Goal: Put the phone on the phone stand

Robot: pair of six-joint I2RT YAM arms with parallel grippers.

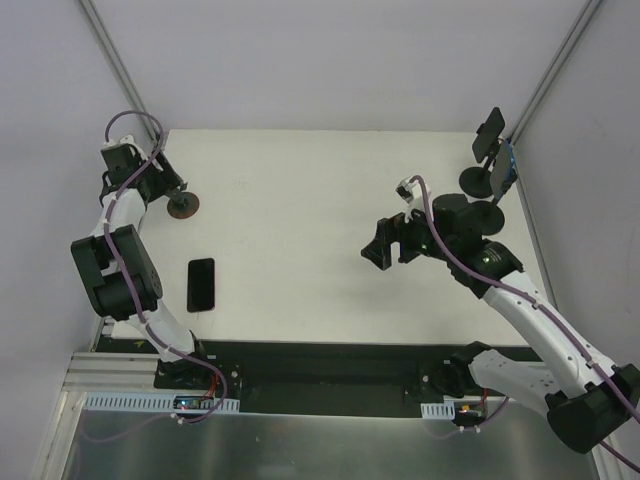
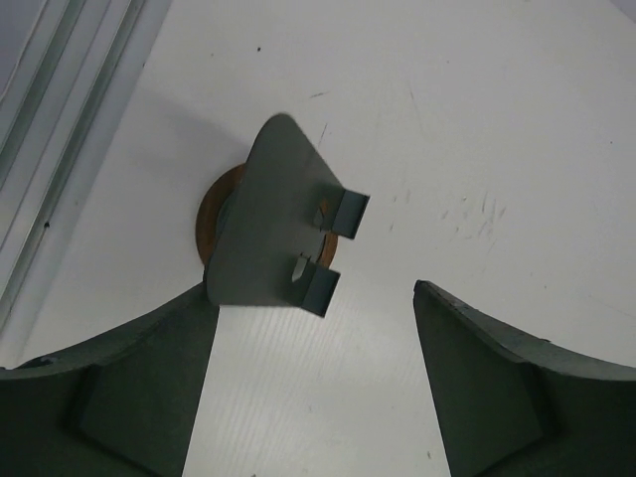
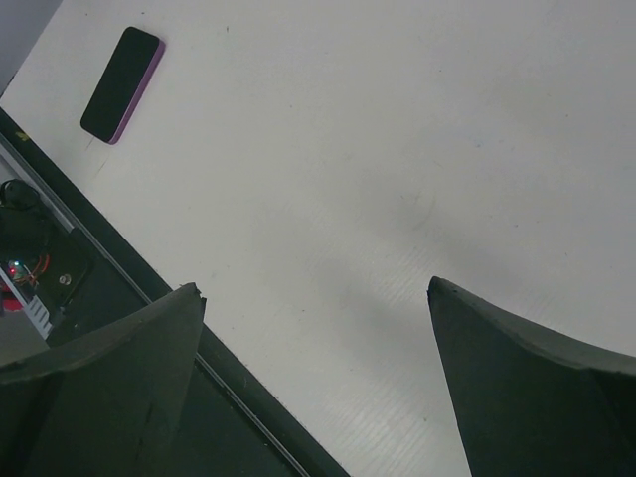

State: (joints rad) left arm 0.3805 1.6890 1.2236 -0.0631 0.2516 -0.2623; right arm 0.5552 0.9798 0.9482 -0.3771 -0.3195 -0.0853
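Note:
The phone (image 1: 201, 284), black with a purple edge, lies flat on the white table (image 1: 300, 200) near the left front; it also shows far off in the right wrist view (image 3: 121, 84). The phone stand (image 1: 183, 205), a grey tilted plate with two lips on a round brown base, stands at the left back. In the left wrist view the stand (image 2: 273, 229) is just ahead of my open, empty left gripper (image 2: 316, 288), its lower edge by my left finger. My left gripper (image 1: 170, 187) is beside the stand. My right gripper (image 1: 380, 248) is open and empty above mid-table (image 3: 316, 288).
Two black stands (image 1: 478, 182) at the back right corner carry other phones (image 1: 490, 135). A black rail (image 1: 320, 365) runs along the table's near edge. Metal frame posts rise at the back corners.

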